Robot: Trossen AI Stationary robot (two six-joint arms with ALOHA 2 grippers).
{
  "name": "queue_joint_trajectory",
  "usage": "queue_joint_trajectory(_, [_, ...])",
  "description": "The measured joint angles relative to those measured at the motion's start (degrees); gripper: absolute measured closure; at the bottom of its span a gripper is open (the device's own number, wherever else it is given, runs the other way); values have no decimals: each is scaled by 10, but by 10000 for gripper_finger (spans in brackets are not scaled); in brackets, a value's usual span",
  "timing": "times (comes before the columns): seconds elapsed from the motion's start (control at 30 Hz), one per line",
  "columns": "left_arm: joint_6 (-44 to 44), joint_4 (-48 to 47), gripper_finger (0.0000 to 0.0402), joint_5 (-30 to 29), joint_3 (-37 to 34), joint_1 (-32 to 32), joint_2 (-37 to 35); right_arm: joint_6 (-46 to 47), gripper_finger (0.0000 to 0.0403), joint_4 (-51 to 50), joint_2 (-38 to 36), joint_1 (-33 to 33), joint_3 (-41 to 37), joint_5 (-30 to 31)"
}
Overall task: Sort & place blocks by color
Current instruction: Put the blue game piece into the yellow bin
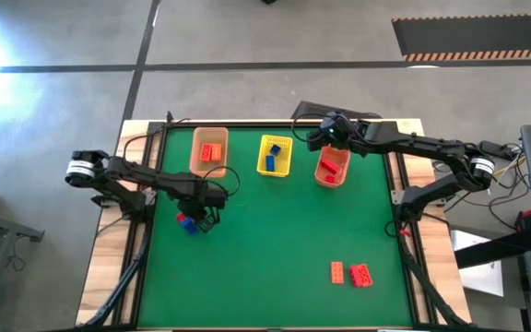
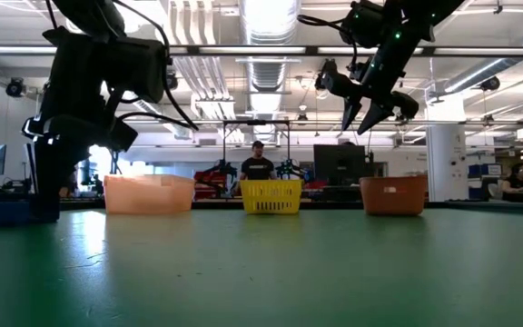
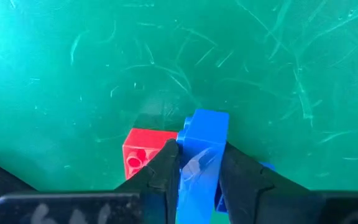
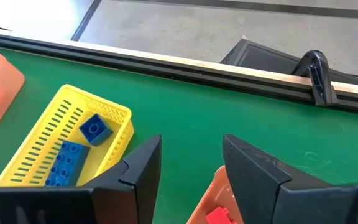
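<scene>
On the green bench [image 1: 275,249], three baskets line the far edge so each colour has its bin. The right hand [image 1: 319,138] hangs empty and parted above the red-orange basket [image 1: 331,168], apparently idle. The left hand [image 3: 199,171] pinches a blue block [image 3: 202,140] beside a red one [image 3: 143,150], likely bound for the yellow basket [image 1: 275,155].

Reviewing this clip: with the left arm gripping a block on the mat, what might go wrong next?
1. The left end effector pinches the blue studded plastic brick while the red studded plastic brick sits right against it; lifting may drag the red one along.
2. The grip looks narrow, so the blue brick could twist or slip on the way to the yellow slotted plastic basket.
</scene>
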Motion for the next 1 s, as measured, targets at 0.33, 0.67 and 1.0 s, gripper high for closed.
queue_joint_trajectory(0.33, [-5, 0, 317, -13, 37, 0, -49, -2, 247, -18, -21, 4, 0, -26])
queue_joint_trajectory(0.67, [26, 134, 316, -168, 110, 3, -113, 0, 247, -40, -97, 37, 0, -29])
queue_joint_trajectory(1.0, [200, 563, 316, -195, 94, 48, -77, 2, 264, -36, -147, 85, 0, -24])
